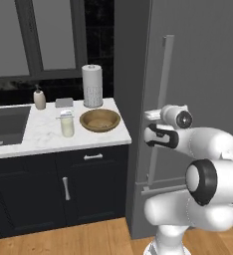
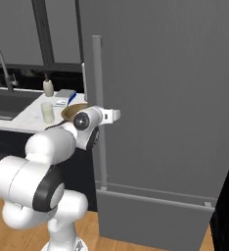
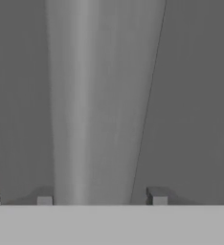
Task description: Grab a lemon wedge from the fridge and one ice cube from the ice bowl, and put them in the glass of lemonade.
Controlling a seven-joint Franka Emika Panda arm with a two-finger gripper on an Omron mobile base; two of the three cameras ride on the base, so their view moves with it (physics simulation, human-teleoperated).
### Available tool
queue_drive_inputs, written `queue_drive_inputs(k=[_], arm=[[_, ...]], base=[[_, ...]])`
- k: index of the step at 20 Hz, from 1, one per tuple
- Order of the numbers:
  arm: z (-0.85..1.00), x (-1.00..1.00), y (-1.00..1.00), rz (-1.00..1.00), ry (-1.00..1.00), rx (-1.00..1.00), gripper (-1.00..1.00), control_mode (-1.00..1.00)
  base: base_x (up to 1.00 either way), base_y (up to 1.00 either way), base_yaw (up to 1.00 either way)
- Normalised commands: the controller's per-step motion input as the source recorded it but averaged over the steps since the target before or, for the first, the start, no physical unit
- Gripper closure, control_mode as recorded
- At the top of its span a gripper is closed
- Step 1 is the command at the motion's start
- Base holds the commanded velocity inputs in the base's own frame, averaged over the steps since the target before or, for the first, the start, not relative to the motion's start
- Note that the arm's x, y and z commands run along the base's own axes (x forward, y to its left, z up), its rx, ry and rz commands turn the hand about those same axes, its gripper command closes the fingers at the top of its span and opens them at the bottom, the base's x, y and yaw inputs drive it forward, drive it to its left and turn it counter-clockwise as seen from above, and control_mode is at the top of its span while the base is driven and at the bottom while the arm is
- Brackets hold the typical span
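Hand view has the fridge's bar handle (image 3: 92,100) running down its centre, with the gripper (image 3: 99,197) straddling it: one fingertip shows at lower left, one at lower right, both cut off by the bottom; whether they press the bar I cannot tell. Left base view puts the closed fridge (image 1: 203,64) at right, so the lemon wedge is hidden. At centre left stand the ice bowl (image 1: 100,120) and glass of lemonade (image 1: 67,124).
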Motion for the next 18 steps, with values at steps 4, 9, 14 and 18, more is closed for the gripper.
queue_drive_inputs(k=[4,9,14,18], arm=[[0.20,-0.05,0.02,0.00,0.12,0.00,1.00,-1.00],[0.23,-0.76,-0.15,0.00,0.07,0.00,1.00,-1.00],[0.08,-1.00,-0.68,0.00,0.06,0.00,1.00,-1.00],[0.03,-1.00,-0.89,-0.02,0.11,0.02,1.00,-1.00]], base=[[0.00,0.00,0.00],[0.00,0.00,0.00],[0.00,0.00,0.00],[0.00,0.00,0.00]])
